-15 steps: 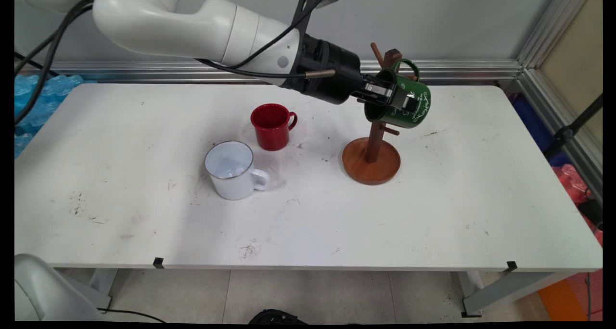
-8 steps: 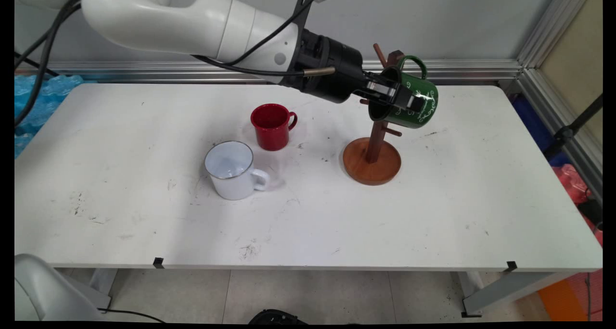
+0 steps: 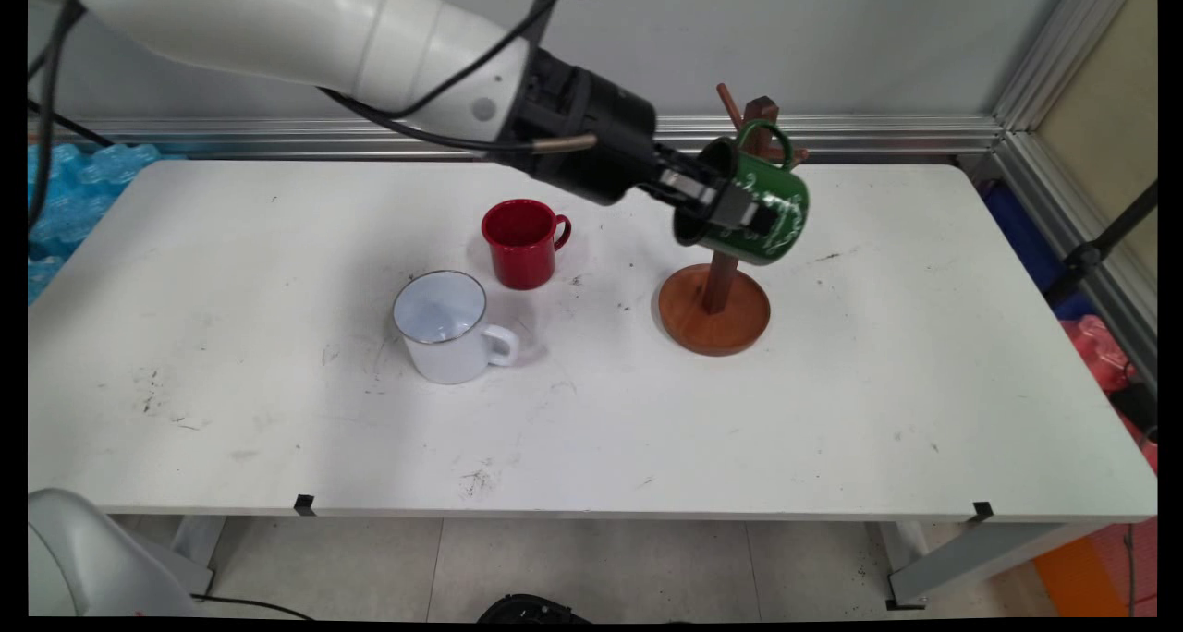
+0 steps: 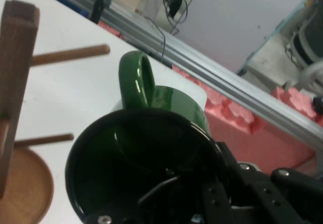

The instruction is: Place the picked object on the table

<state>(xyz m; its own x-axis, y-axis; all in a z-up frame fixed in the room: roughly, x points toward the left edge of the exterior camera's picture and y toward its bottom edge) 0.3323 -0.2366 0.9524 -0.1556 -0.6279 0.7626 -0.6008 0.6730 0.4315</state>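
Black two-finger tool (image 3: 725,209) grips the green enamel mug (image 3: 750,207), tilted in the air beside the wooden mug tree (image 3: 716,285).

The green mug looks empty; red enamel mug (image 3: 523,242) and white enamel mug (image 3: 448,327) stand upright on the white tabletop (image 3: 277,410), apparently empty.

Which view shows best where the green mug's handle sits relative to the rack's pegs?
The hand view. The green mug has its handle clear of the rack, off both pegs. The main view shows the gripper holding the mug by its rim, but the handle overlaps the rack top.
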